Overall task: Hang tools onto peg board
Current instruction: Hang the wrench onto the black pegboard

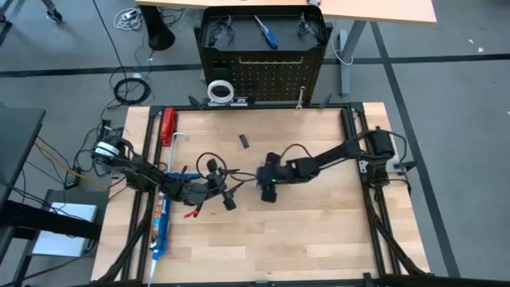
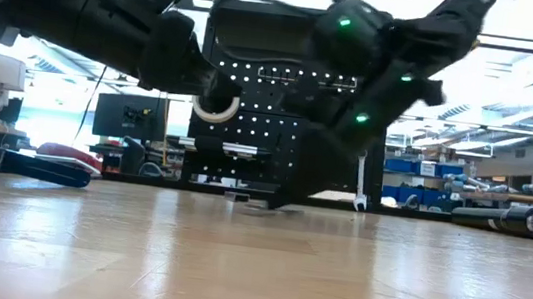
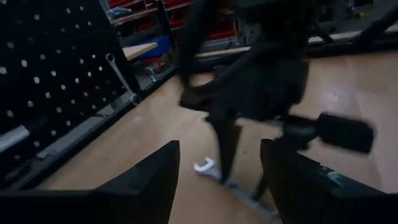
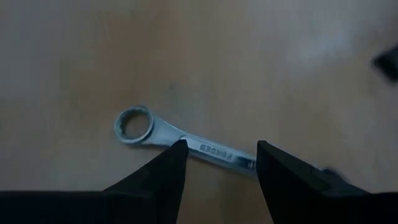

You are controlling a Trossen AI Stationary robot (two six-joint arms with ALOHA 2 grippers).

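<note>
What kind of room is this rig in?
Probably a workshop or robotics lab: parts bins and a monitor show behind the peg board, and cables lie on the grey floor.

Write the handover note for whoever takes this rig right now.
Right gripper: open, fingers either side of a wrench lying flat mid-table, not gripped yet.
Left gripper: open, empty, close by, facing the right arm.
Done: tape roll and another wrench hang on the peg board; screwdriver and glasses lie on its top.
Left: close on the table wrench, hang it; a small dark tool also remains on the table.
</note>
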